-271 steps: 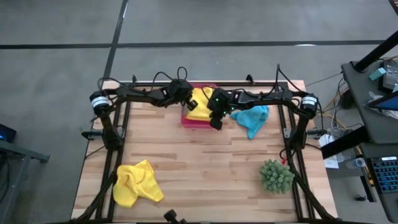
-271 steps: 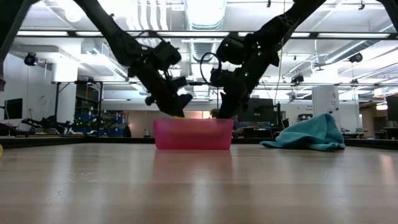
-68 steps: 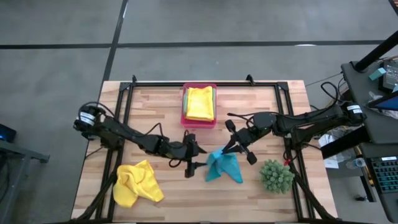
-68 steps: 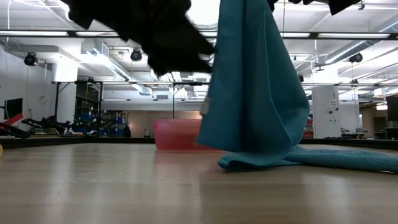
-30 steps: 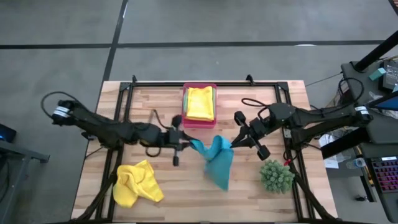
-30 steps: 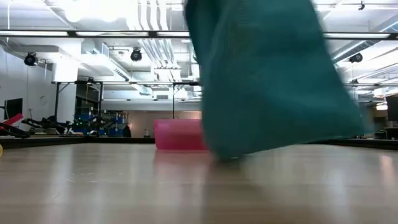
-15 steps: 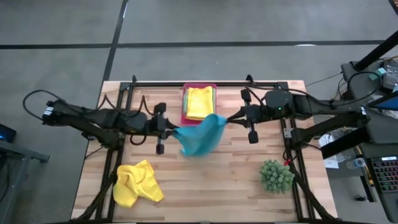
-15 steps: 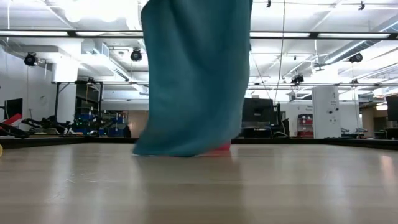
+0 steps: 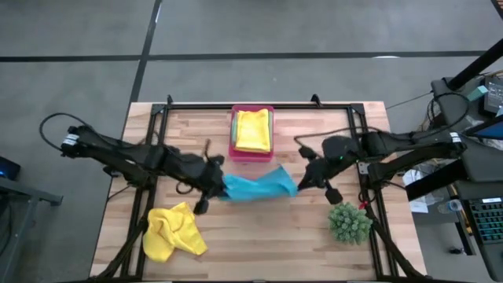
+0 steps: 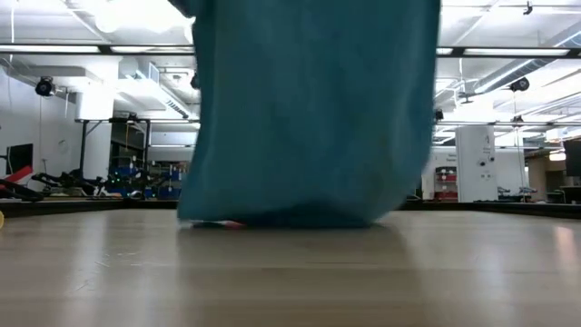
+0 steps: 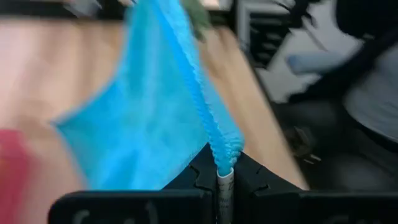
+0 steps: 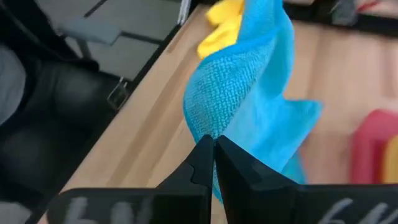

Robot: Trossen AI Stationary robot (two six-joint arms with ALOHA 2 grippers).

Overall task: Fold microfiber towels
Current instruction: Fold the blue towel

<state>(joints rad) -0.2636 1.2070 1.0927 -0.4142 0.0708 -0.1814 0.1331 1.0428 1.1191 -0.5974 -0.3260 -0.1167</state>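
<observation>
A turquoise towel (image 9: pixel 258 187) hangs spread between my two grippers over the middle of the table. My left gripper (image 9: pixel 218 185) is shut on its left end and my right gripper (image 9: pixel 299 184) on its right end. In the low view the turquoise towel (image 10: pixel 309 109) hangs as a wide sheet, its lower edge close to the table top; whether it touches I cannot tell. A crumpled yellow towel (image 9: pixel 171 232) lies at the near left. A folded yellow towel (image 9: pixel 252 130) lies in the pink tray (image 9: pixel 251 156). My left gripper pinches the towel's upper left corner (image 11: pixel 222 152) between its two fingers, at the hemmed edge. The fingers slant downward from the table's left. The cloth runs away from them fairly taut toward the other gripper. My right gripper pinches the towel's upper right corner (image 12: pixel 208 132) between its two fingers. The fingers slant downward from the table's right. The cloth bunches a little at the pinch, then spreads out and hangs below.
A spiky green plant (image 9: pixel 350 222) stands at the near right, close to my right arm. The pink tray sits at the far middle. Black frame rails run along the table's left, right and far sides. Bare wood lies near the front edge.
Both grippers swung toward the far edge and came back toward the near edge, tipping from about level to slanting down. The turquoise towel, bunched and trailing a second ago, has swung with them and now hangs spread wide between them.
</observation>
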